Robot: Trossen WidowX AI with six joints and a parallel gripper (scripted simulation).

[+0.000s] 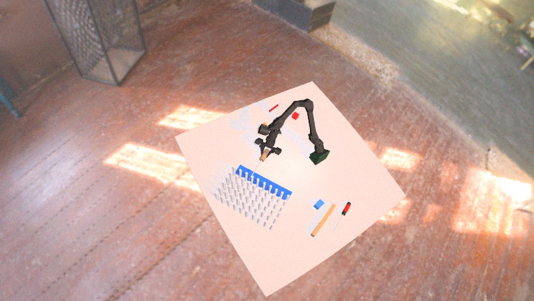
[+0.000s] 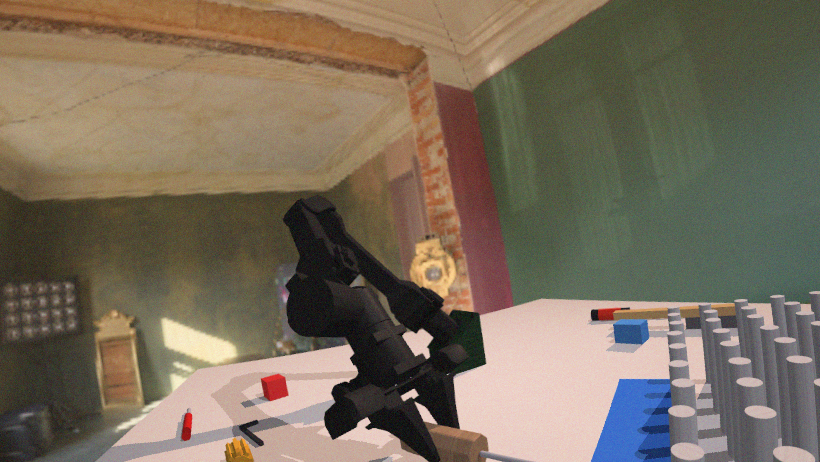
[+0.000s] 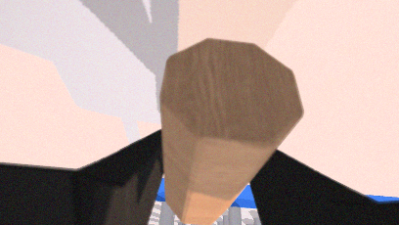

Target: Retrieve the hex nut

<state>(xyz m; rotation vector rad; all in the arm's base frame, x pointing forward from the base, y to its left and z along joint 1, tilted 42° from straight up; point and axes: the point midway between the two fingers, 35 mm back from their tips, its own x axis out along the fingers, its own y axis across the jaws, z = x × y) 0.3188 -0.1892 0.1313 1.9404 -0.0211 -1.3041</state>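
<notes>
My gripper (image 1: 264, 152) (image 2: 444, 441) (image 3: 207, 143) is shut on the wooden handle of a hook tool (image 1: 264, 156) (image 2: 464, 443) (image 3: 230, 93). Its thin metal rod points toward the grey standing spacers (image 1: 257, 182) (image 2: 682, 398) (image 3: 167, 213). In the top view the rod's far end appears over the blue taped strip (image 1: 273, 184) (image 2: 628, 407) (image 3: 243, 198), near the front row; its height and any contact cannot be told. The rod leaves the exterior view's lower edge and is hidden behind the handle in the wrist view. The spacers in view stand upright. The hex nut cannot be made out.
A blue block (image 1: 318, 204) (image 2: 631, 331), a long wooden-handled tool (image 1: 323, 219) and a red-black screwdriver (image 1: 346, 208) lie beyond the field's right side. A red cube (image 1: 295, 115) (image 2: 274, 387), a red stick (image 1: 273, 107) (image 2: 187, 425), a black bent key (image 2: 251, 432) and a yellow object (image 2: 238, 450) lie near the arm.
</notes>
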